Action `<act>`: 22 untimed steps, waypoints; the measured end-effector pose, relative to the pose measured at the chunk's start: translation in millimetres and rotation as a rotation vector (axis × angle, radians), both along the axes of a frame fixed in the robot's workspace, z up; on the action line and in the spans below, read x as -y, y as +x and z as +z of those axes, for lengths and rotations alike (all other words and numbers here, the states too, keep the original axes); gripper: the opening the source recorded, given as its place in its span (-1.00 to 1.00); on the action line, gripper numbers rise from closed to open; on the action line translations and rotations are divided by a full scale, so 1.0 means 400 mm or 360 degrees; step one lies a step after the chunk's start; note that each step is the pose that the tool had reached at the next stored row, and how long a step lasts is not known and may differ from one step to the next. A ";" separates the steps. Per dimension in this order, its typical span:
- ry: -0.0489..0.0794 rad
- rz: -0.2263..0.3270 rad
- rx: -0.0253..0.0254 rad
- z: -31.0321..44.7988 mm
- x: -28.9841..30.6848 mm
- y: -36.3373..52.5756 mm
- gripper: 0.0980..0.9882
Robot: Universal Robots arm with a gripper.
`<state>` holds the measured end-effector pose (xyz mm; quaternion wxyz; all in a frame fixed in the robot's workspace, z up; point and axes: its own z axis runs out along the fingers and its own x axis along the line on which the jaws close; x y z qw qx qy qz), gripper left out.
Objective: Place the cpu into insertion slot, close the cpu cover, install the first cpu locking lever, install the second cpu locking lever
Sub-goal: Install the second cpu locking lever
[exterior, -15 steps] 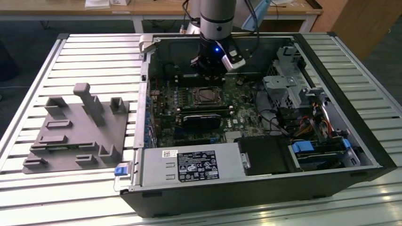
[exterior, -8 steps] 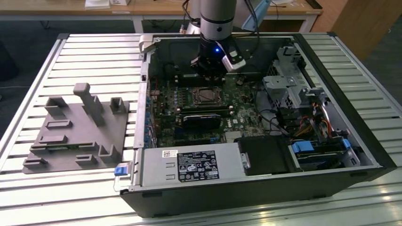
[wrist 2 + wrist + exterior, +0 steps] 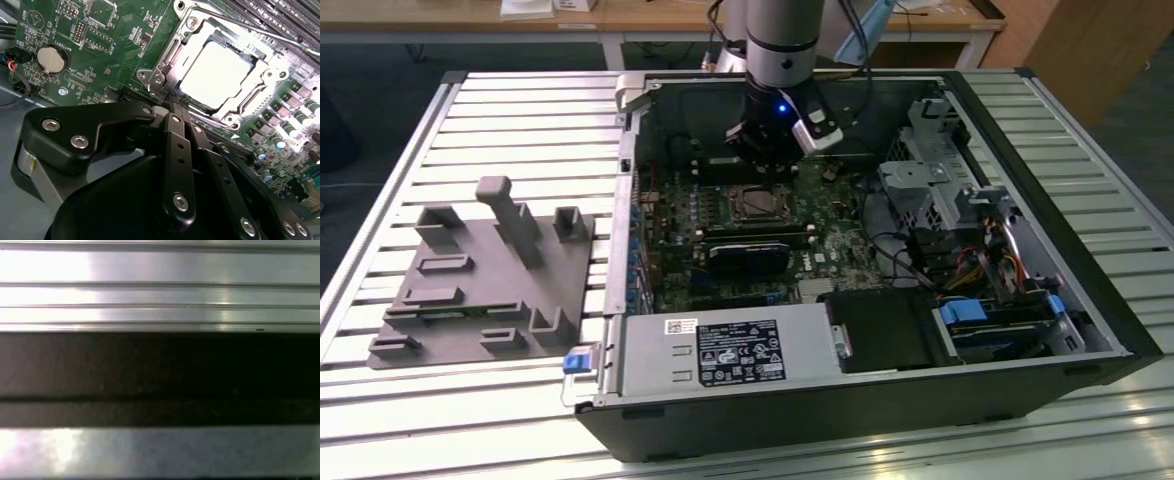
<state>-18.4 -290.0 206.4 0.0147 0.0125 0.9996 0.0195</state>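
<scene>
Looks like the cpu (image 3: 217, 67) sits in the insertion slot (image 3: 252, 54), cpu cover (image 3: 172, 50) down; levers unclear. Gripper (image 3: 175, 102) pinched closed, empty.

Arm (image 3: 781, 40): grey cylindrical segment with a dark band, black wrist block with a small blue light, white-grey side module, dark cables alongside. Gripper (image 3: 175, 107): matte black linkage bars and rounded housing, silver screw heads at joints.
</scene>
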 end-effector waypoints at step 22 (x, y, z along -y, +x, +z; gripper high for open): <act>0.0000 0.0000 -0.00002 0.051 0.009 0.001 -0.98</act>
